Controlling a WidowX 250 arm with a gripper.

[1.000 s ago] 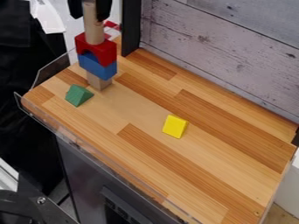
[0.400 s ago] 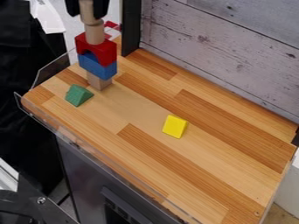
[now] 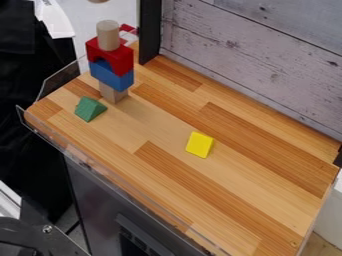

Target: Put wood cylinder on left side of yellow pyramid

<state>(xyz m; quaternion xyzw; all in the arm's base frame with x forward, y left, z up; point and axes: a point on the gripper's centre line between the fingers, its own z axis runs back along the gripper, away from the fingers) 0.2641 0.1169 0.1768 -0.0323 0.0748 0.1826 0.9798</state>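
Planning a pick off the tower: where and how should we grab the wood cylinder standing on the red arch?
I'd grip the upper part of the wood cylinder, coming from straight above and closing across its round wall. It stands upright with its top face uncovered, and being round it likely suits any wrist angle. Staying high should help avoid bumping the red arch.

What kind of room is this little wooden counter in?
Probably a workshop or lab play corner rather than a real kitchen: toy blocks stand stacked in a tower, a clear plastic guard edges the wooden counter, and grey wood-plank panelling backs it.
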